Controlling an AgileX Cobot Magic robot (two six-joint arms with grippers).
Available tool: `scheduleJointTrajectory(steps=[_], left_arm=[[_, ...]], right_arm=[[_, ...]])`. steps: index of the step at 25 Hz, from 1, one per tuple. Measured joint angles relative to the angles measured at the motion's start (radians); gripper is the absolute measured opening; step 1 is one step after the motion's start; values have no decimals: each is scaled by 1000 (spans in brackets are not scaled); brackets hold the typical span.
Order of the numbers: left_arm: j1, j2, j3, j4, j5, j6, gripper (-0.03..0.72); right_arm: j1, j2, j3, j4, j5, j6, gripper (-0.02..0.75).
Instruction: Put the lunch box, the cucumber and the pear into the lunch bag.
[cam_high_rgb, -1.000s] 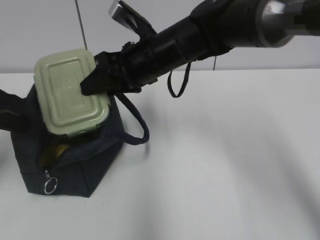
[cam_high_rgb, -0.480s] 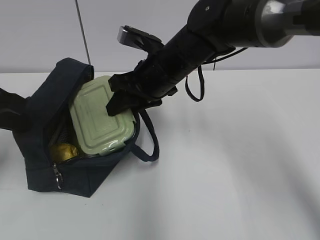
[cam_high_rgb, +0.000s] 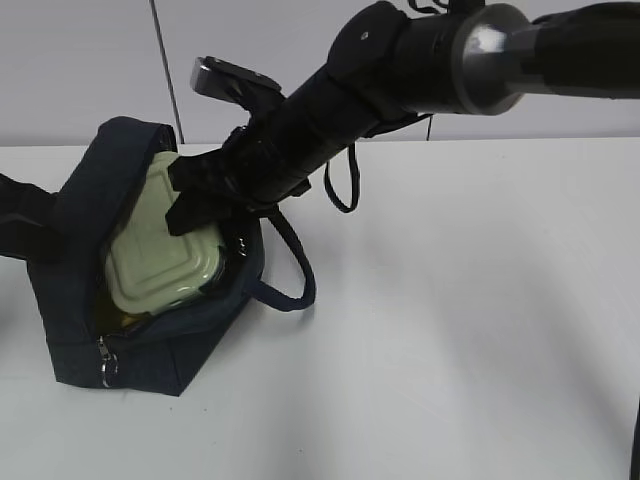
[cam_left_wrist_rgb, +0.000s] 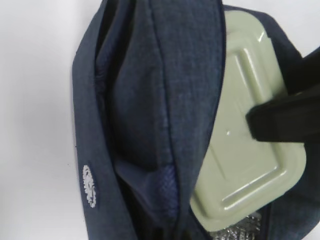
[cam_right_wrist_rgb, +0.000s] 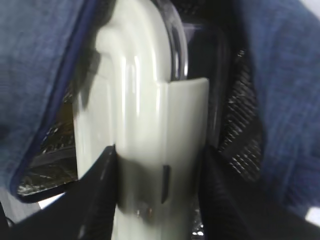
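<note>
Dark navy fabric forms the boxy lunch bag (cam_high_rgb: 150, 340), which sits on the white table (cam_high_rgb: 470, 330) at the left side of the exterior view, with its top flap lifted and its mouth open. Its padded loop handle (cam_high_rgb: 290, 290) hangs out to the right and rests on the table. The black right arm (cam_high_rgb: 400, 70) reaches from the upper right down into the open mouth.

The small rounded-rectangular lunch box (cam_high_rgb: 160, 260), with a pale sage-green lid, is tilted and lies partly inside the bag, with the lid facing outward. The right gripper (cam_right_wrist_rgb: 157, 190) is closed on one end of this box: in the right wrist view one black finger (cam_right_wrist_rgb: 97, 200) presses on each side of it. The silvery mesh lining (cam_right_wrist_rgb: 245, 145) shows beside the clear glass body.

The left gripper is seen at the far left edge of the exterior view, beside the bag.

A small white oval label (cam_left_wrist_rgb: 88, 186) is on the outer side of the bag; its writing is too small to read. The metal zipper pull (cam_high_rgb: 105, 372) hangs at the front lower corner.
</note>
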Motion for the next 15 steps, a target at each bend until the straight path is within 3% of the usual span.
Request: scheduleJointTrajectory(steps=[3,9,15], left_arm=[[0,0,0,-1,2,0,-15],[0,0,0,-1,3,0,-15],[0,0,0,-1,7,0,-15]], right_arm=[[12,2,-28,9,25,-70,347],[11,2,-109,36,78,-98,499],[-26,0,-221,-42,201,-2,522]])
